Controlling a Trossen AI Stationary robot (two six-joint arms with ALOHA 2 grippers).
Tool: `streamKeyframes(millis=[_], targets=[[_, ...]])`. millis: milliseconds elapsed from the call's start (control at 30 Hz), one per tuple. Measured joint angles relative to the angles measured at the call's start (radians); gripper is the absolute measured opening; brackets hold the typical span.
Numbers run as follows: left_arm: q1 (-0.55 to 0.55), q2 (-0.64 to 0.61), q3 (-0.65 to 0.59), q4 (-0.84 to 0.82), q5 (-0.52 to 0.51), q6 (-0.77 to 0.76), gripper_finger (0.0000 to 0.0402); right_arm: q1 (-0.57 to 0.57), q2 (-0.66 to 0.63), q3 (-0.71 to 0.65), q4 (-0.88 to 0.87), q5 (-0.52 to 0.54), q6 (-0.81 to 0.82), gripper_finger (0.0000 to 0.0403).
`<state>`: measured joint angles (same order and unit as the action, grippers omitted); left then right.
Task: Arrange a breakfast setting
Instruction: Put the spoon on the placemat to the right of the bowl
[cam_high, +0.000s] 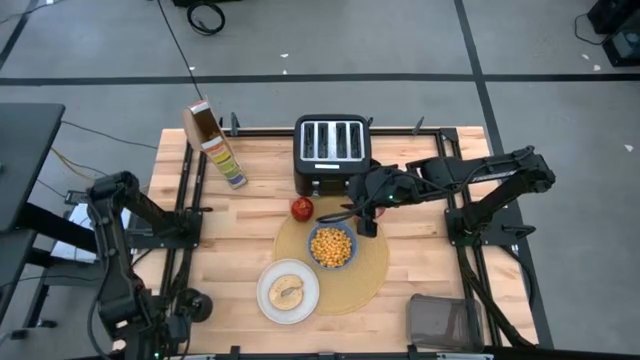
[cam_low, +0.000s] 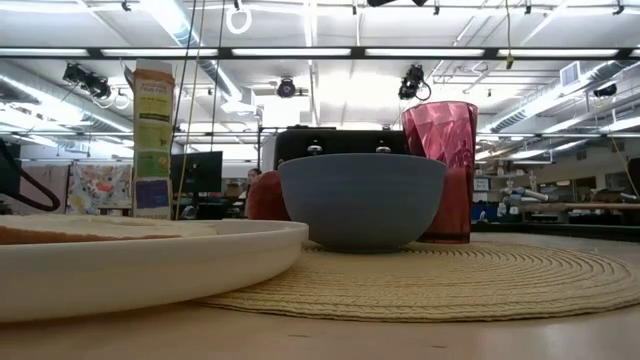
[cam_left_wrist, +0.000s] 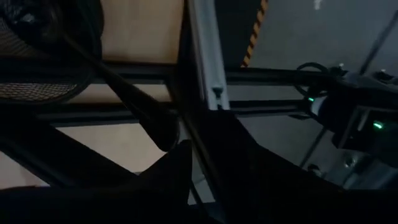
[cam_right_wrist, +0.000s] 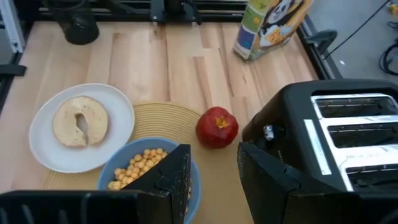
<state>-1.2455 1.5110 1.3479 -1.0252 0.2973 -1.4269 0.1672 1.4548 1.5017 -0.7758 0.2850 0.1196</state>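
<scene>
The tan placemat lies at the table's middle. On it stand the blue bowl of cereal, also in the low view, and the translucent red cup, upright beside the bowl. In the high view the right arm covers the cup. The white plate with a bagel overlaps the mat's near left edge. The red apple rests on the mat's far edge. My right gripper is open and empty, above the mat between bowl and toaster. My left gripper is at the near left corner. A utensil's dark handle sticks out of a black mesh cup.
The black toaster stands at the far middle, close to the right gripper. The cereal box stands at the far left. A dark grey container sits at the near right corner. Bare wood lies left of the plate.
</scene>
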Motion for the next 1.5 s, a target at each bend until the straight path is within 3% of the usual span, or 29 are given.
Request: streamKeyframes(millis=[367,500,767,967,1500], targets=[[0.002,0.022,-0.001,-0.053,-0.017,-0.026,0.0144,-0.008,0.0,0.0,0.004,0.012,-0.011,0.014],[0.019,0.021,0.002,-0.074,-0.073,-0.027,0.0144,-0.011,0.0,0.0,0.005,0.011,-0.01,0.014],[0.037,0.02,0.095,-0.126,-0.098,-0.016,0.0144,-0.017,0.0,0.0,0.005,0.01,-0.008,0.014],[0.021,0.019,0.161,-0.282,-0.215,-0.019,0.0144,-0.03,0.0,0.0,0.024,0.01,-0.01,0.014],[-0.044,0.11,0.155,-0.333,-0.227,0.026,0.0144,-0.032,0.0,0.0,0.019,0.01,-0.007,0.014]])
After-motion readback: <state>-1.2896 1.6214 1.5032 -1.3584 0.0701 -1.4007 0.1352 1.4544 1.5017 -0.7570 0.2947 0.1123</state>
